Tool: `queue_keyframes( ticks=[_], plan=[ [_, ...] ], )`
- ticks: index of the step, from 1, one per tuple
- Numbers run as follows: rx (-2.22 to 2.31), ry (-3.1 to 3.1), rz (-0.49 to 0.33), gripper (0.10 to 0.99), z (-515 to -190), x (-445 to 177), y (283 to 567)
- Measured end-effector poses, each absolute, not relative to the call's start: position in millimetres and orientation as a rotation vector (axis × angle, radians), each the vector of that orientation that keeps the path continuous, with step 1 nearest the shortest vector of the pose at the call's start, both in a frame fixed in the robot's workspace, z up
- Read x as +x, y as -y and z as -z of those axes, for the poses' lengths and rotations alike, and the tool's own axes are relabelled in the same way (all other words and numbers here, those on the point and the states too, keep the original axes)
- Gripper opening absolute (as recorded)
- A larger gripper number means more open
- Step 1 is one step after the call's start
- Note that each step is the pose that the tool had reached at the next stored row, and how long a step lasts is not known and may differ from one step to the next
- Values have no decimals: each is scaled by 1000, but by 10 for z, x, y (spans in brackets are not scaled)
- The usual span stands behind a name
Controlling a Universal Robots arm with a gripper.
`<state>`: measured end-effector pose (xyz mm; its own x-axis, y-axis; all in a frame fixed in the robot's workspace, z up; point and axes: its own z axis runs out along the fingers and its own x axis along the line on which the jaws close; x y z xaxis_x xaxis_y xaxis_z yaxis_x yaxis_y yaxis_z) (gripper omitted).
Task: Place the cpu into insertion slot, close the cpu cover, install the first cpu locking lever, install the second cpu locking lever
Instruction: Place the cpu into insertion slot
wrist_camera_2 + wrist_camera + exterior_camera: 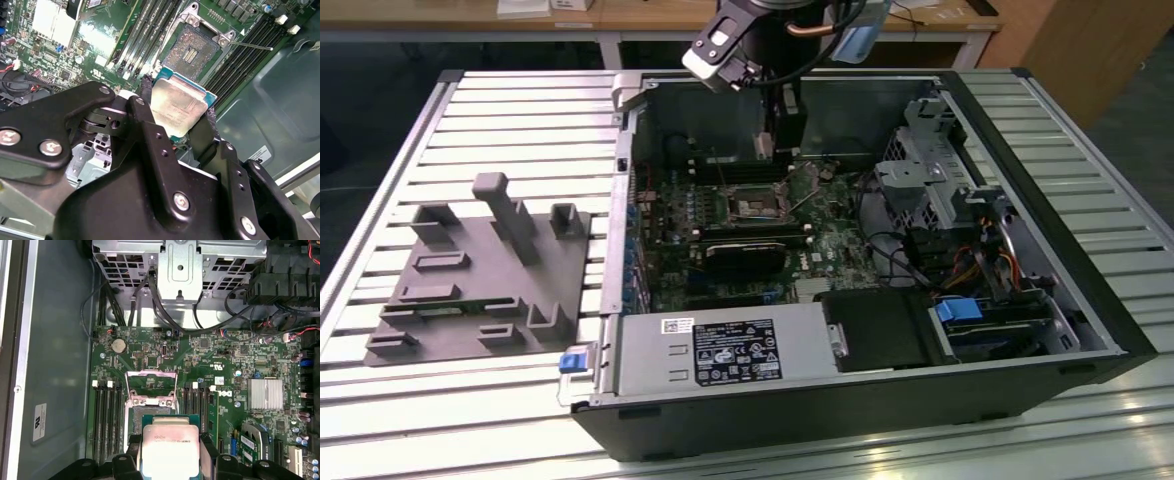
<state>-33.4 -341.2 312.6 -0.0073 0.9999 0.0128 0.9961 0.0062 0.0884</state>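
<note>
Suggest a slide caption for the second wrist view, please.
The gripper holds the cpu close to the empty insertion slot, not yet seated.

The cpu (179, 107) has a pale metal face with soft sheen; the gripper (177, 102) is matt black with bright metal screws; the circuit board (150, 347) glossy green; the table (520, 110) ribbed silvery metal.

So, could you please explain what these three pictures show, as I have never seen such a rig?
It is one robot arm working over an open computer case on a slatted metal table; a grey fixture tray lies beside it. The exterior view looks on from off the arm; both wrist views ride on the arm, facing the green circuit board. The gripper is shut on the cpu, a flat silvery chip, held close to the insertion slot, whose cpu cover stands open.
</note>
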Motion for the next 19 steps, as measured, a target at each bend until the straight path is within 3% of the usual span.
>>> queue_keyframes(
  ticks=[19],
  plan=[
    [2175,-2189,-110,545,-3075,-334,3412]
  ],
)
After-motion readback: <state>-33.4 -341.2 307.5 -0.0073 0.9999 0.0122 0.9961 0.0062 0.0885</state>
